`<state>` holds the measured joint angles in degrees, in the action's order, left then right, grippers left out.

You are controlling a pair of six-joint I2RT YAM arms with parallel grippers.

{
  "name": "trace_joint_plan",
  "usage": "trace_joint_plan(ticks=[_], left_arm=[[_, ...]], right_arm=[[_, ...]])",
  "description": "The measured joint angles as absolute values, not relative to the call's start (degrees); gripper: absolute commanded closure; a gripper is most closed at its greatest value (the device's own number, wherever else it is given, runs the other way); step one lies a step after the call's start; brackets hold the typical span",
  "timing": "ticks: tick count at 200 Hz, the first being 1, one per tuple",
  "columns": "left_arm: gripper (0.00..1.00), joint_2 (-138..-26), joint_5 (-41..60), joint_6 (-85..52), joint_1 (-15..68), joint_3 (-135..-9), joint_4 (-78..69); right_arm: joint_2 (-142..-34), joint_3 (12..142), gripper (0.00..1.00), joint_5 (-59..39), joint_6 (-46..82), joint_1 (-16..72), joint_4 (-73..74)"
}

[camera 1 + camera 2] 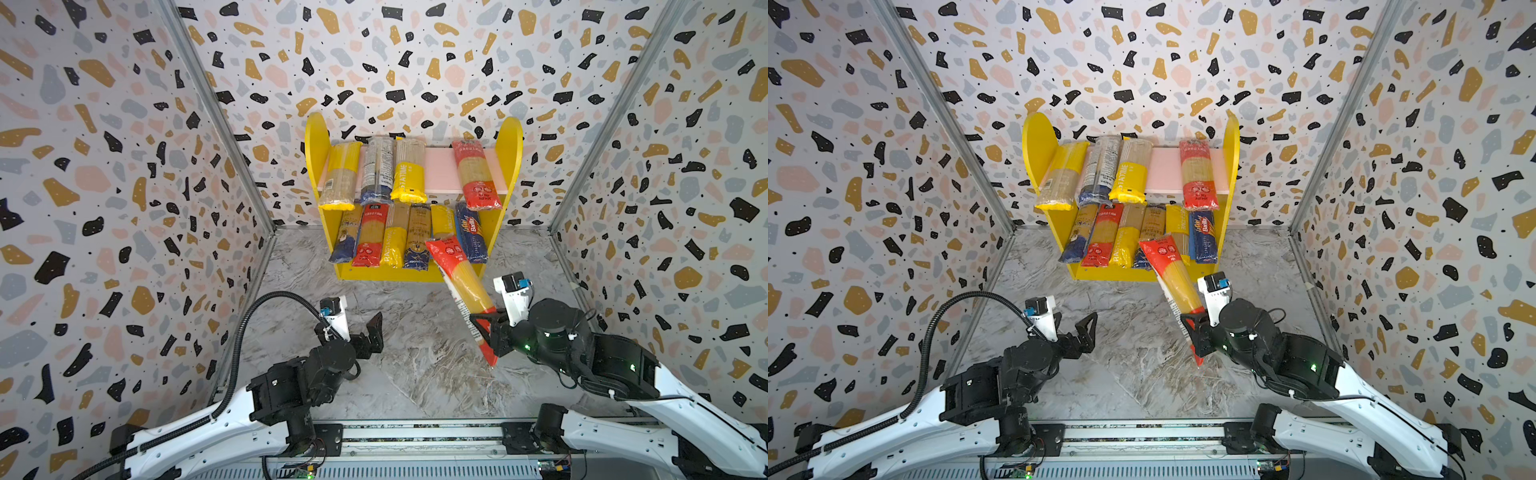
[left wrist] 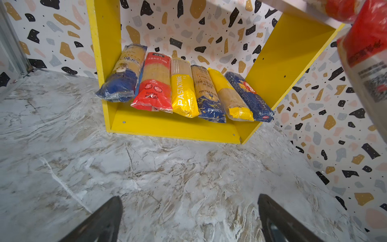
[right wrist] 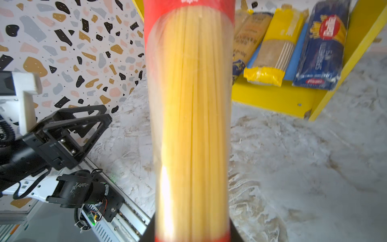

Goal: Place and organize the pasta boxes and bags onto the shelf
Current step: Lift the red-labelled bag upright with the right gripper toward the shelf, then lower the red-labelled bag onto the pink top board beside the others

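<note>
A long, narrow spaghetti pack (image 1: 461,282) hangs in the right gripper (image 1: 483,334), lower right of centre in both top views, seemingly clear of the marbled table (image 1: 415,374). The jaws are closed across the pack close to its near red end, so most of its length sticks out ahead, slanting up and left toward the shelf (image 1: 316,141) at the middle of the frame. The bundle is probably fairly light and stiff along its length. The dry strands would likely snap if bent or knocked, and the glossy film looks slippery. Gripped this near one end it may sag or swivel, so a hold nearer the middle would likely be steadier. The pack is a clear bag of pale yellow strands with red ends and a white printed strip down one side. Its far red end overlaps the front of the lower tier, over a yellow-ended pack (image 1: 442,220) and beside the dark blue Barilla pack (image 1: 471,237); whether it touches them cannot be told. Six packs lie side by side on that tier. Four lie on the pink upper board (image 1: 440,166): three at the left and one red pack (image 1: 473,174) at the right, with a bare gap between. The left gripper (image 2: 189,218) is spread wide and empty, low and left of centre above the table.
</note>
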<state>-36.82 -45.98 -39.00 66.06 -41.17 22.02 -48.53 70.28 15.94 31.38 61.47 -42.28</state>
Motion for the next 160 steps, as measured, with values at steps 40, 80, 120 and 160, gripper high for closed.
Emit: trace_joint_plan(ticks=[40,80,120,160], left_arm=[[0.0,-36.42,-46.54,-38.35,66.06,-43.0,23.51],[0.01,-37.17,-47.35,-37.21,66.06,-44.29,24.4],[0.01,-37.76,-48.6,-35.2,66.06,-45.76,24.56],[0.01,-37.63,-49.98,-33.34,66.06,-46.94,24.43]], right_arm=[[-57.14,81.89,0.78,17.69,23.64,61.47,-42.37],[-65.43,92.05,0.79,20.01,17.12,61.52,-42.26],[-76.62,106.41,0.78,22.33,10.9,61.52,-41.74],[-87.81,121.45,0.78,25.67,3.05,61.52,-39.46]])
